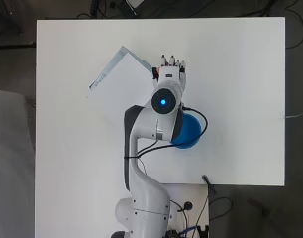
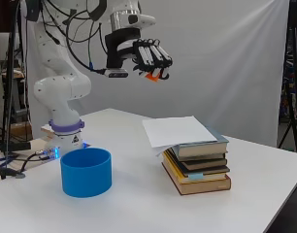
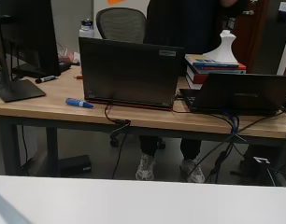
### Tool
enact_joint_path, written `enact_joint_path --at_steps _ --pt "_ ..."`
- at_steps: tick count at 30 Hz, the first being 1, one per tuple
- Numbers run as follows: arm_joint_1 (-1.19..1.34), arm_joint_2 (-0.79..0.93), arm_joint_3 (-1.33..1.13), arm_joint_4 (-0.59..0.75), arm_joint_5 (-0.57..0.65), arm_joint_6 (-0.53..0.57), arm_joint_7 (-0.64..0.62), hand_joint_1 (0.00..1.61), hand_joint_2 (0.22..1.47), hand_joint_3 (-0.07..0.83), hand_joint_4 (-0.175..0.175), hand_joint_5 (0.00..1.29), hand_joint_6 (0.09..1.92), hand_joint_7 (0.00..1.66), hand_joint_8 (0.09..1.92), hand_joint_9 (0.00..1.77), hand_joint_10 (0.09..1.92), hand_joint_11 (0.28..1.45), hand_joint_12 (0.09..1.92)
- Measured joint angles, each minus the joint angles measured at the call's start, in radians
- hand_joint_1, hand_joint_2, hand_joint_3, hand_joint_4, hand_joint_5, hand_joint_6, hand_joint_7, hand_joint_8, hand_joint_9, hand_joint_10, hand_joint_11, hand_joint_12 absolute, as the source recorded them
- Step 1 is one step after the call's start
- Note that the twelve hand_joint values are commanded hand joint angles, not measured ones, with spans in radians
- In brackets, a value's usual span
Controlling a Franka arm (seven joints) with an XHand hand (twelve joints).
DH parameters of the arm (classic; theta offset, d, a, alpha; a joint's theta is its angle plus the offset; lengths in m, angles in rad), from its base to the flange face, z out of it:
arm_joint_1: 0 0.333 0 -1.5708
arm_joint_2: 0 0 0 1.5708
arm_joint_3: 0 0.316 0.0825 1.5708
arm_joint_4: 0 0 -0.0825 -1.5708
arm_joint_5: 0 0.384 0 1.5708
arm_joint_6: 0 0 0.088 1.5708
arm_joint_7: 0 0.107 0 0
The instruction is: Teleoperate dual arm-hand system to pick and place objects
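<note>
- A white robot arm rises from the left of the side view and holds its black and white hand (image 2: 149,59) high in the upper middle of the frame, well above the white table (image 2: 265,179).
- The fingers (image 2: 158,56) are curled around a small orange object (image 2: 152,76), which peeks out beneath them; its shape cannot be made out.
- Right of centre in the side view, a stack of books (image 2: 197,167) lies on the table with a white sheet of paper (image 2: 175,130) on top, overhanging the stack's left edge.
- A blue cup (image 2: 86,172), round and open-topped, stands on the table in the lower left of the side view, well apart from the books.
- In the overhead view, the hand (image 1: 171,67) sits just above centre, beside the right corner of the paper-covered stack (image 1: 123,79), and the cup (image 1: 191,131) shows partly under the arm, right of centre.
- The wrist view shows the table's far edge (image 3: 143,184) across the bottom and a wooden desk (image 3: 133,116) with laptops (image 3: 131,72) in the room behind.
</note>
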Motion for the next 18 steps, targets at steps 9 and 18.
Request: enact_joint_path --at_steps 9,18 --pt "-0.039 -0.048 -0.134 -0.100 -0.009 0.049 -0.158 0.95 1.20 0.000 0.175 0.81 1.24 1.35 1.81 1.62 1.87 1.25 1.81" --pt "-0.105 -0.344 -0.266 -0.388 -0.018 -0.014 -0.271 0.95 1.19 0.000 0.175 0.83 1.22 1.29 1.62 1.56 1.78 1.19 1.85"
